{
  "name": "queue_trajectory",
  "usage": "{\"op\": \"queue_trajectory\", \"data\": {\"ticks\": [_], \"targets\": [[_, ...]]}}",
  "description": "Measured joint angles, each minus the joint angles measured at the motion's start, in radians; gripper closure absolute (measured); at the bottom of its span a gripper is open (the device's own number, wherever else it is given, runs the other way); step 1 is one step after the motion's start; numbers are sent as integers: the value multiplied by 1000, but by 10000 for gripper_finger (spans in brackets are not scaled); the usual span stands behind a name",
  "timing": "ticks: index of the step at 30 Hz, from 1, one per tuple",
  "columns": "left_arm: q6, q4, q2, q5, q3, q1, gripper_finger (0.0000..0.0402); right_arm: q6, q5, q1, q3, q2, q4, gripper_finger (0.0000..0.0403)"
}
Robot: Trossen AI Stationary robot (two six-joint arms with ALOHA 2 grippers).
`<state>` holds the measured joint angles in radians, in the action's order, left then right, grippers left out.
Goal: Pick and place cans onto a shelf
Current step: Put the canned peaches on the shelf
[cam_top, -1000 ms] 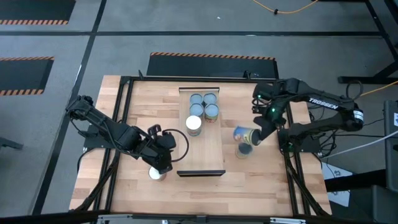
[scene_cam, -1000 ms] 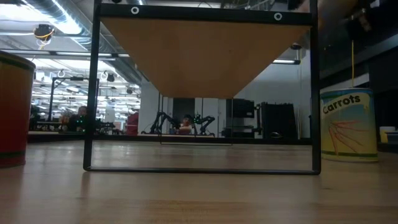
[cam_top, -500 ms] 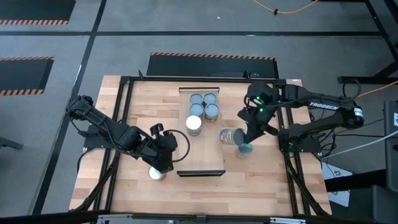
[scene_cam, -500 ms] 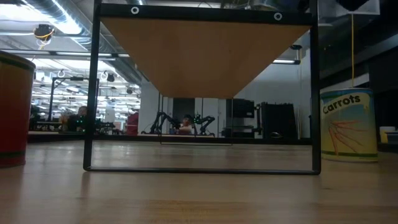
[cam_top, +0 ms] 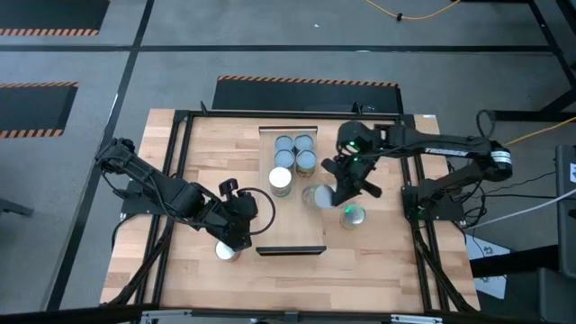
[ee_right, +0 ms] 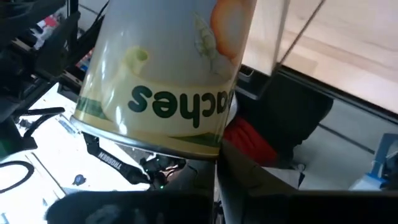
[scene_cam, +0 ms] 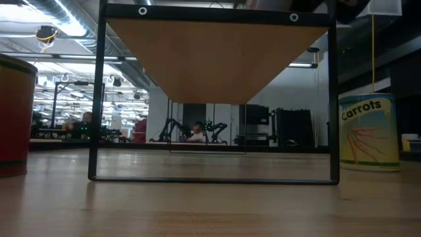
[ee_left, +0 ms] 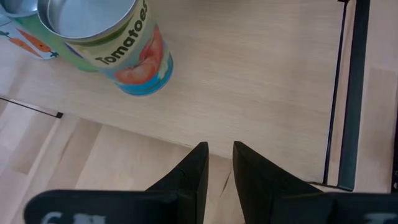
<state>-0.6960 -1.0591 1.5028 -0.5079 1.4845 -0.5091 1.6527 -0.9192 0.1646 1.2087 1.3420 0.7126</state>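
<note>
The shelf (cam_top: 301, 229) is a pale raised board on a black frame. Several cans (cam_top: 295, 153) stand at its far end, among them a Tomatoes can (ee_left: 115, 43). My right gripper (cam_top: 328, 193) is shut on a Peaches can (ee_right: 168, 74), which hangs over the shelf's right edge (cam_top: 316, 196). A Carrots can (cam_top: 353, 214) stands on the table just right of the shelf. My left gripper (ee_left: 217, 152) hovers at the shelf's left side, its fingers a narrow gap apart with nothing between them. Below it a red can (cam_top: 227, 252) stands on the table. My right gripper holds the Peaches can by its rim end (ee_right: 155, 146), coming from the table's right. One finger (ee_right: 261, 180) shows outside the wall; the can hides the other. The can is lifted clear above the shelf's right edge, its round end facing up in the high view.
The shelf's black frame legs (scene_cam: 95, 99) stand on the table. The near half of the shelf (cam_top: 292, 216) is bare board. The right arm (cam_top: 432, 144) reaches across the table's far right part.
My right gripper has gone toward the table's left edge and over the shelf's right edge, carrying the Peaches can and rolling its wrist. The can has turned from lying sideways to its round end facing up.
</note>
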Motion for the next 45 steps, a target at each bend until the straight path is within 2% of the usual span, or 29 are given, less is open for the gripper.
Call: {"op": "queue_trajectory", "data": {"ticks": [5, 10, 45], "targets": [[0, 0, 0, 1, 0, 0, 335, 23, -78, 0, 0, 59, -27, 393], [0, 0, 0, 2, 0, 0, 335, 15, -103, 0, 0, 77, -28, 393], [0, -1, 0, 4, 0, 0, 335, 4, -46, 0, 0, 77, -28, 393]]}}
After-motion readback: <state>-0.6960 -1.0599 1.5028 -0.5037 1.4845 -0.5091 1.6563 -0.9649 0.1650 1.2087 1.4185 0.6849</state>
